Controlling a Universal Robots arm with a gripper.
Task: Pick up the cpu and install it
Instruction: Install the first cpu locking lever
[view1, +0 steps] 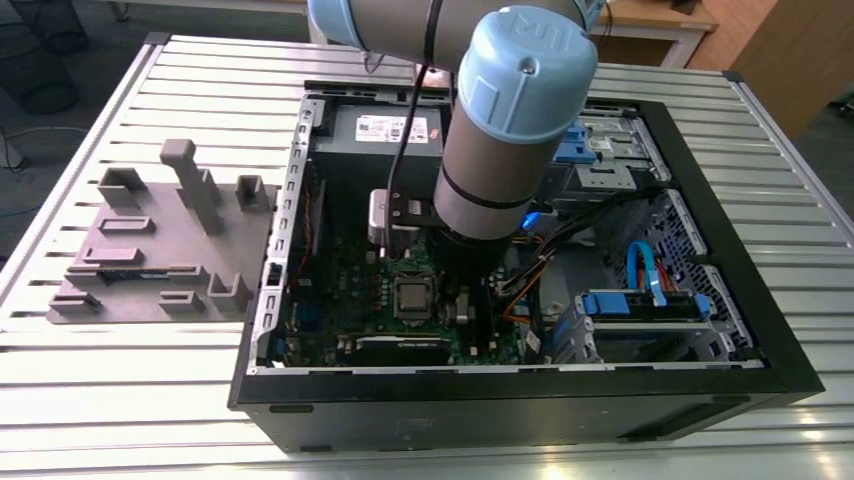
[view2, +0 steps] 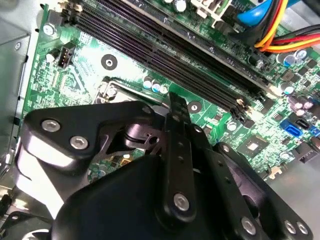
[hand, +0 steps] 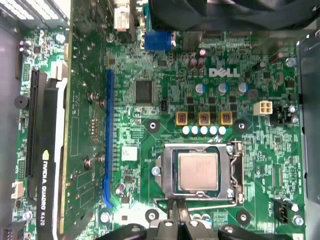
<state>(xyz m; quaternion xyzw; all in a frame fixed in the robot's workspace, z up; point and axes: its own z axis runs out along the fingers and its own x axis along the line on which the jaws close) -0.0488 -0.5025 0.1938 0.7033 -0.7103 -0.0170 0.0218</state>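
Observation:
The cpu (hand: 198, 171), a small silver-grey square chip, lies flat inside the metal-framed socket (hand: 234, 172) on the green motherboard. In the exterior view it is a small grey square (view1: 411, 297) just beside the arm's lower end. My gripper (hand: 176, 209) hovers at the socket's edge, next to the thin wire lever (hand: 200, 203). Its fingers look pressed together with nothing between them. In the second wrist view the black gripper (view2: 176, 102) body covers most of the socket, leaving one corner (view2: 107, 89) showing.
The motherboard lies in an open black PC case (view1: 534, 385) on a slatted metal table. A graphics card (hand: 47, 160), memory slots (view2: 165, 45) and bundled cables (view2: 280, 30) flank the socket. A grey fixture block (view1: 160, 250) stands outside the case on the exterior view's left.

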